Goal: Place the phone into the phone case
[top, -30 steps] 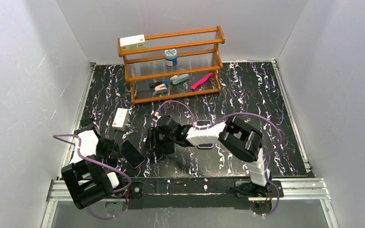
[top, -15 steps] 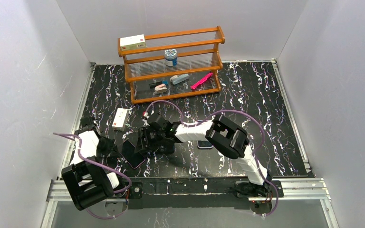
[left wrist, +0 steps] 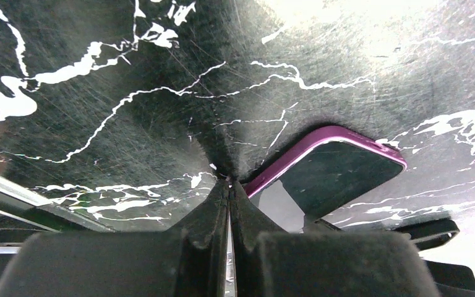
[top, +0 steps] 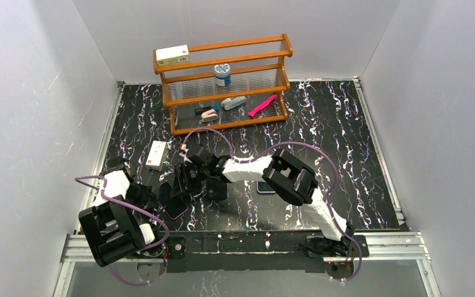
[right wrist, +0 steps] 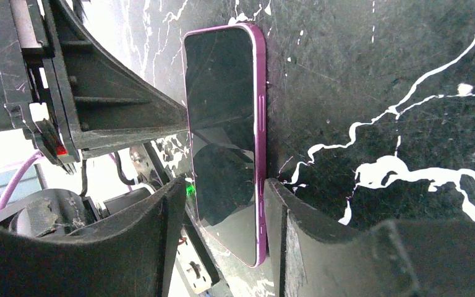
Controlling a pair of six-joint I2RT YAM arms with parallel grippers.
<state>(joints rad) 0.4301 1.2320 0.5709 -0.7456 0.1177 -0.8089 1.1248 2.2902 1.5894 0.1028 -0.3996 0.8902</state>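
The phone (top: 175, 208) lies flat on the black marbled table near the front left, with a glossy dark screen and a purple rim. It also shows in the left wrist view (left wrist: 340, 168) and the right wrist view (right wrist: 222, 111). My right gripper (top: 183, 185) (right wrist: 226, 181) is open and reaches over it, one finger on each long side; the right finger (right wrist: 284, 235) touches the rim. My left gripper (top: 151, 198) (left wrist: 229, 183) is shut and empty, its tip at the phone's edge. The phone case (top: 263, 187) is mostly hidden under the right arm.
A wooden rack (top: 222, 80) stands at the back, holding a jar, a pink comb and small items, with a white box on top. A small white box (top: 157, 154) lies on the table left of centre. The metal front rail (top: 241, 242) is close in front of the phone.
My right arm has moved a little left, bringing its gripper from beside the phone to over it. The left arm has shifted slightly; the phone stays in place.
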